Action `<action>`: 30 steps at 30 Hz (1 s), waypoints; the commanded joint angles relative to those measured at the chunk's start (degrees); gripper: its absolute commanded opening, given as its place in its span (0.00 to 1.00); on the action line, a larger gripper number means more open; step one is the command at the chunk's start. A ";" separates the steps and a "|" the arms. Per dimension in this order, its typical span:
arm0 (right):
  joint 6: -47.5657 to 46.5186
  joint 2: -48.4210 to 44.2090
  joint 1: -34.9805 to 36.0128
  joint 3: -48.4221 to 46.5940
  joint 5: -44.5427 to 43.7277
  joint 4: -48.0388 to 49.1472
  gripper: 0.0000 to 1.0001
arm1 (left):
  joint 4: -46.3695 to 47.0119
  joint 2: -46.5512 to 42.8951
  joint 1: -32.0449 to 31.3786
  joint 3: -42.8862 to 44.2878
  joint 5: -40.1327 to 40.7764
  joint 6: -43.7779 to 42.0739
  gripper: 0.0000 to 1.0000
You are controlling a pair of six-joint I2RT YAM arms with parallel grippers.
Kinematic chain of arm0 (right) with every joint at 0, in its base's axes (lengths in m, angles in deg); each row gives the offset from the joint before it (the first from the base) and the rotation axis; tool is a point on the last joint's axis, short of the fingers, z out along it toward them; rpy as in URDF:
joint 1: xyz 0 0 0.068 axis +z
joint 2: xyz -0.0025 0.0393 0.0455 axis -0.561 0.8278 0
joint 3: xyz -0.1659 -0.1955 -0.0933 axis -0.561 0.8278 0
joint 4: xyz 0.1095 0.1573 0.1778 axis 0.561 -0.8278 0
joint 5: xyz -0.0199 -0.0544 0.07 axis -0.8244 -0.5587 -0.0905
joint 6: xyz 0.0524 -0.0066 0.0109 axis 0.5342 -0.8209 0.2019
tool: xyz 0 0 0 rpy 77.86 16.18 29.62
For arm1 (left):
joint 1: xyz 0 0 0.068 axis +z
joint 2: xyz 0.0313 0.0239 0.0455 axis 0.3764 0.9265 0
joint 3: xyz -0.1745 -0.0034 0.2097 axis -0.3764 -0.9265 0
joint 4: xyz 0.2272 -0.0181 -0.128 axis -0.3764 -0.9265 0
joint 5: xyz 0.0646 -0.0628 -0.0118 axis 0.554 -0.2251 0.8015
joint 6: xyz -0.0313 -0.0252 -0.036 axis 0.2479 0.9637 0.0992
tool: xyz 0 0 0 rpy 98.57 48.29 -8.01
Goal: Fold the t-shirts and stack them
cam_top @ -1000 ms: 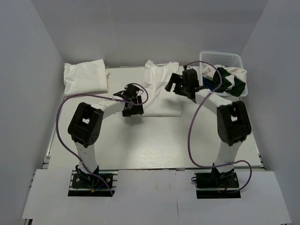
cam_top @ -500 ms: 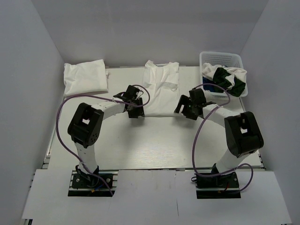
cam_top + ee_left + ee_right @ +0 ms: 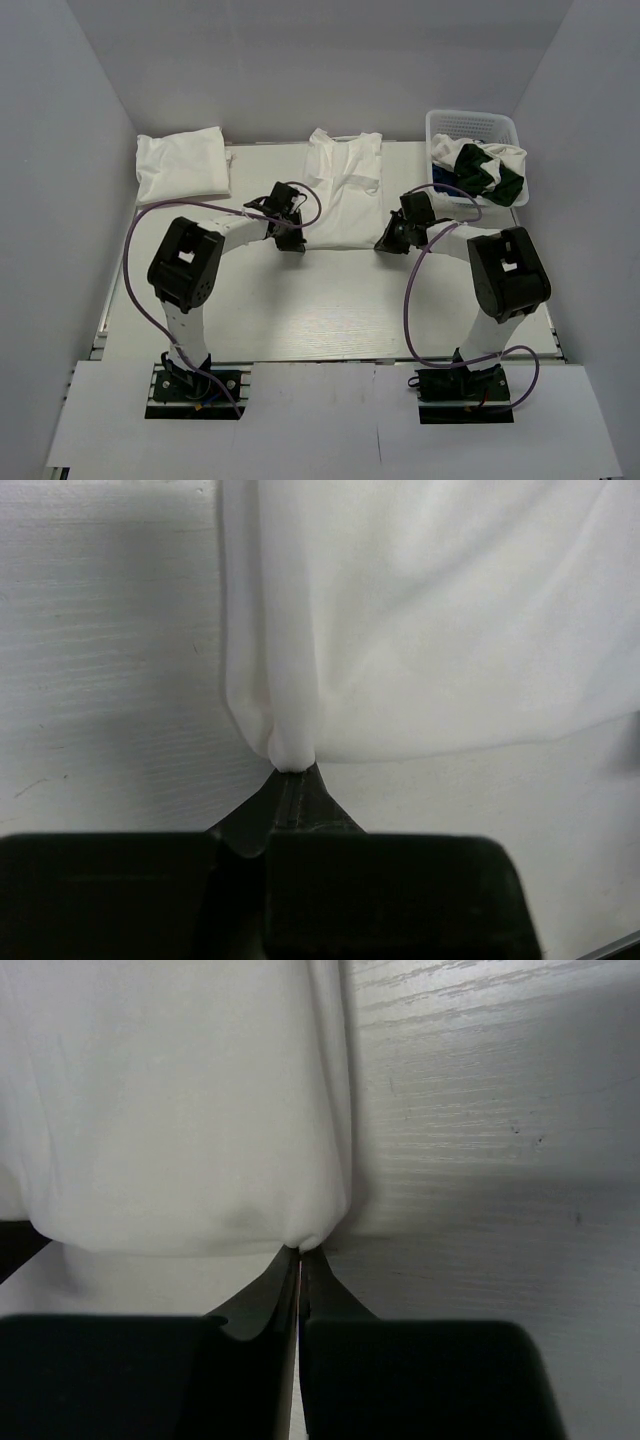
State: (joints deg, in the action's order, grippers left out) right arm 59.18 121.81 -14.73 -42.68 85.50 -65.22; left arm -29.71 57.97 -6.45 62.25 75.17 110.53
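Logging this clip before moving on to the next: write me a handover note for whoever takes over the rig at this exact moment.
The left pincer is shut on the near-left corner of the white t-shirt.
The right pincer is shut on its near-right corner.
The t-shirt lies flat in the middle, collar end far.
A folded white pile sits far left; crumpled shirts, white and dark green, fill the lattice basket far right.
Done: the pile. Left: fold this t-shirt, stack it on the pile, then work through the basket.
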 commanded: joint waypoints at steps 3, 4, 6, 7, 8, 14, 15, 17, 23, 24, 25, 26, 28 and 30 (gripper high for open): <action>-0.95 -0.04 -0.24 1.01 0.09 0.29 0.00 | 2.30 -3.50 0.08 -3.61 1.76 -0.89 0.00; -1.56 -0.83 0.02 1.44 -0.25 2.12 0.00 | 2.31 -4.82 0.08 -4.14 1.76 -0.89 0.00; -2.18 -1.36 -0.06 1.79 -0.43 2.49 0.00 | 0.47 -5.36 0.08 -4.14 2.63 -0.89 0.06; -2.36 -1.71 0.02 1.97 -0.61 2.66 0.00 | -0.14 -6.14 0.08 -3.53 3.34 -0.89 0.20; -2.71 -2.41 0.11 2.15 -0.96 2.40 0.00 | -0.76 -6.93 0.08 -3.53 4.56 -0.89 0.29; -3.59 -2.86 0.03 2.50 -2.02 1.87 0.00 | -1.38 -7.56 0.08 -2.13 5.98 -1.50 0.68; -3.59 -2.77 0.03 2.59 -2.28 1.79 0.00 | -2.08 -7.03 0.08 -1.60 6.68 -1.51 0.68; -3.68 -2.51 0.02 2.24 -2.28 1.61 0.00 | -2.08 -6.42 0.61 -0.89 7.39 -1.51 0.69; -4.21 -1.37 0.03 1.53 -2.02 1.17 0.00 | -1.56 -0.63 0.61 3.85 6.87 -1.51 0.67; -4.38 -1.28 -0.06 1.44 -2.19 1.17 0.00 | -1.56 0.08 1.13 4.38 6.16 -1.51 0.65; -4.21 -1.19 0.02 1.53 -2.54 1.17 0.00 | -1.03 0.70 1.13 5.08 4.94 -1.51 0.53; -4.29 -1.19 0.11 1.53 -2.63 1.17 0.00 | -1.03 0.71 1.13 5.09 4.23 -2.03 0.42; -4.21 -1.45 0.03 1.62 -3.50 -0.40 0.00 | -1.73 1.50 1.13 5.61 2.74 -2.03 0.10; -4.03 -2.06 0.03 1.88 -3.77 -0.59 0.00 | -1.73 1.50 1.13 3.79 1.25 -2.03 0.00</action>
State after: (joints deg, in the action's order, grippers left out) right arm 56.01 120.57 -14.59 -40.73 84.43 -63.15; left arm -30.65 59.98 -5.73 66.30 79.35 109.09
